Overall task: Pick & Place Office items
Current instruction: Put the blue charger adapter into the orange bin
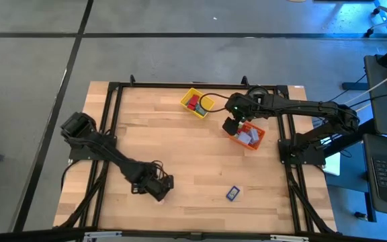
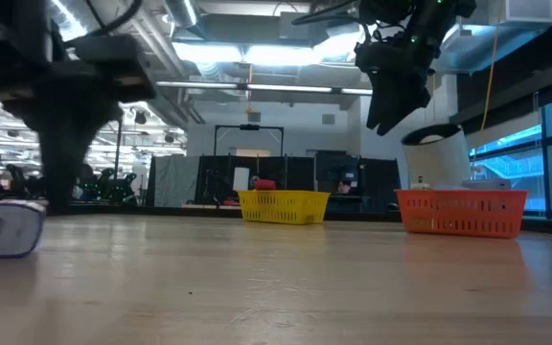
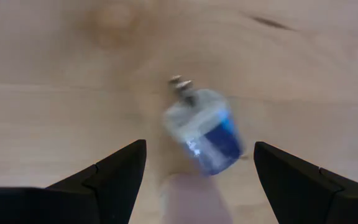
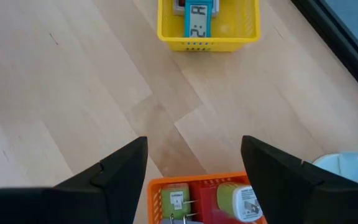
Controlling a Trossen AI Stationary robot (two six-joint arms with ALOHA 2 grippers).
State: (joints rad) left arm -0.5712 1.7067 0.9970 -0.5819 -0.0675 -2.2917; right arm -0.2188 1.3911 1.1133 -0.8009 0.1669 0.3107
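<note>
A small clear and blue office item [image 3: 205,135] lies on the wooden table, and in the low view [image 2: 6,230] it sits at the near left. My left gripper [image 3: 199,144] hovers open over it pointing down, one finger on either side, touching nothing; in the high view my left gripper [image 1: 161,188] hides it. A dark blue item [image 1: 232,193] lies near the front edge. My right gripper [image 1: 230,126] hangs open and empty above the left rim of the orange bin [image 4: 166,182]. The yellow bin [image 1: 197,103] holds red and teal items [image 4: 197,17].
The orange bin [image 1: 248,136] holds several pale and green items [image 4: 176,202]. A white round roll [image 4: 347,167] stands beside it at the far right. Black frame rails [image 1: 109,134] run along the table's left and right sides. Bare wood lies between the arms.
</note>
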